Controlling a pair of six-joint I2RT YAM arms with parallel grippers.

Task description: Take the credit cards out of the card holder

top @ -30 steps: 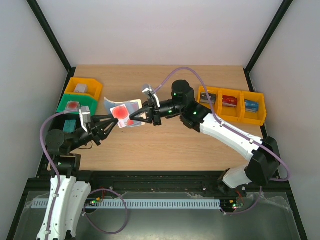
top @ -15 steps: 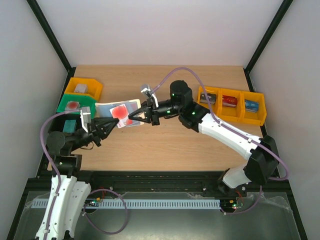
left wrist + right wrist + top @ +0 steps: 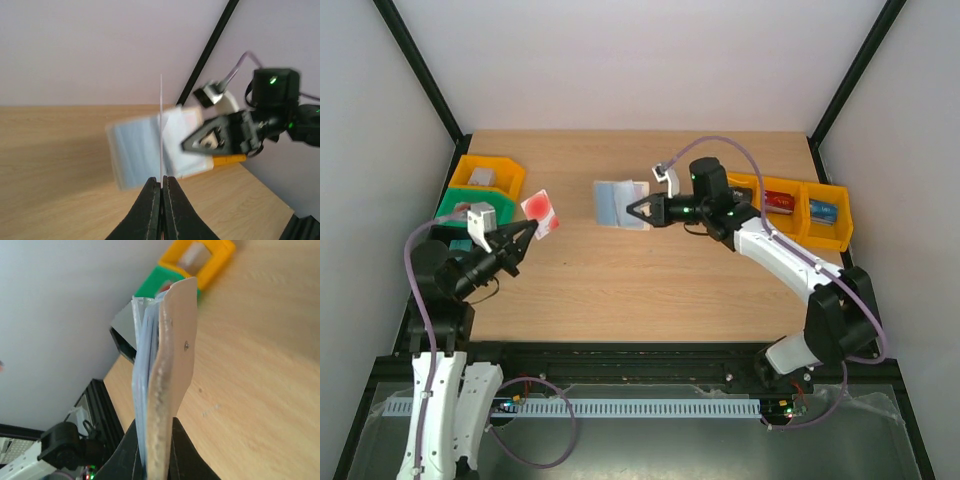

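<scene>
Red credit card (image 3: 540, 210) and card holder (image 3: 618, 203) held well apart.
From above, the card is seen pinched by the left gripper (image 3: 529, 231) near a green bin (image 3: 455, 212), the holder by the right gripper (image 3: 633, 212). At the left wrist, the card (image 3: 161, 125) is viewed edge-on between pressed-together fingers (image 3: 148, 210). At the right wrist, the holder (image 3: 172, 355) is clamped edgewise.
</scene>
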